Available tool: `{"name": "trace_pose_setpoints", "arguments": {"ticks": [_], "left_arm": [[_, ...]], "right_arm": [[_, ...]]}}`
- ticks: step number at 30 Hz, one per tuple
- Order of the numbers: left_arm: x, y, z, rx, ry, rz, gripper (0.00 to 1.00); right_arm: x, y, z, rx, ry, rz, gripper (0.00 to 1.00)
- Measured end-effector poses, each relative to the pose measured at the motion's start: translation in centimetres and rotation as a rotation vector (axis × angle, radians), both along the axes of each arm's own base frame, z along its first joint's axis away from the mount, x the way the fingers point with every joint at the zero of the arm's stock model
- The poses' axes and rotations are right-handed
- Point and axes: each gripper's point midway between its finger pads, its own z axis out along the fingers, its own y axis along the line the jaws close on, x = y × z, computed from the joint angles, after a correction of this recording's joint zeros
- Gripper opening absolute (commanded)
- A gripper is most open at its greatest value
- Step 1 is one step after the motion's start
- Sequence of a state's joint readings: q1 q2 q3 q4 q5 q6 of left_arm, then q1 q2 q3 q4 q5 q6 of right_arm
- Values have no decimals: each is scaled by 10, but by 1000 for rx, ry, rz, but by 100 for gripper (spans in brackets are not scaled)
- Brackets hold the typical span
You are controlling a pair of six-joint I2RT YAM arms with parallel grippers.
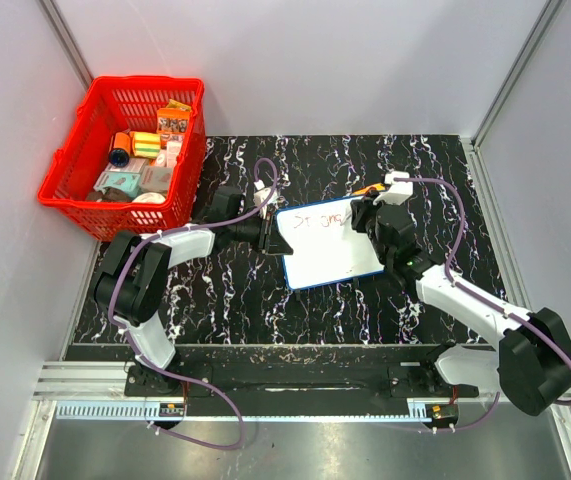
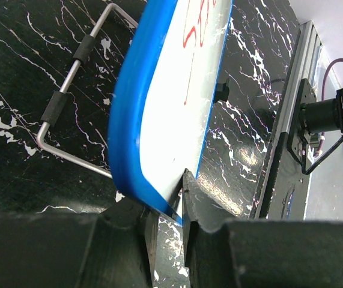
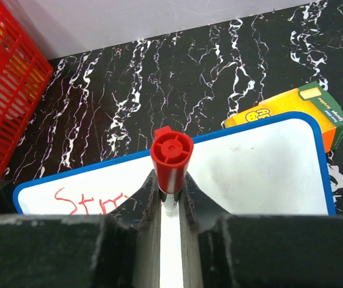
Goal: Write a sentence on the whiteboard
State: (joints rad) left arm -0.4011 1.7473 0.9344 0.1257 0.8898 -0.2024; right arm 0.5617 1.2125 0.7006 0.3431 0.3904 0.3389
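Black marble-patterned tabletop [image 1: 365, 300] with white veining, enclosed by plain grey walls [image 1: 315, 60] on three sides.

- Arms: two, white and black, mounted at the near edge.
- Whiteboard [image 1: 330, 255]: one, blue-framed with rounded corners, at the middle of the tabletop between the two end effectors and turned at a slant to the table edges. It is tipped up.
- Sentence [image 1: 327, 219]: one short line of red scrawl along the board's far edge. It reads "Strong".
- Left end effector [image 2: 168, 210]: one, clenched on the whiteboard's blue rim at its left side.
- Right end effector [image 3: 170, 186]: one, over the board's far right part, grasping the marker.
- Marker [image 3: 171, 153]: one, with a red end and a white barrel, upright between the fingers.
- Orange box [image 3: 279, 108]: one, with a green end, lying on the tabletop just beyond the board's far right corner.
- Wire frame [image 2: 53, 109]: one, of bent metal with two black sleeves, seen beside the board's edge in the left wrist view.
- Red basket [image 1: 150, 83]: one, at the far left corner, holding assorted small packs and tubs too crowded to count.
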Motion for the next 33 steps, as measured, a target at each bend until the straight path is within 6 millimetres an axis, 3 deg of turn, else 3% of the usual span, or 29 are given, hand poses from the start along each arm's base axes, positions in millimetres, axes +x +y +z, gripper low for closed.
{"name": "trace_pose_setpoints", "arguments": {"ticks": [22,25,30,33], "left_arm": [[0,0,0,0,0,0,0],[0,0,0,0,-1,-1,0],[0,0,0,1,-4,-3,0],[0,0,0,1,-6,-4,0]], "right_arm": [[-6,12,-4,48,23,62,0],[-11,12,6,71,-4,78,0],[-19,6,46,125,-108,80,0],[-18,0,54,116,-135,57,0]]}}
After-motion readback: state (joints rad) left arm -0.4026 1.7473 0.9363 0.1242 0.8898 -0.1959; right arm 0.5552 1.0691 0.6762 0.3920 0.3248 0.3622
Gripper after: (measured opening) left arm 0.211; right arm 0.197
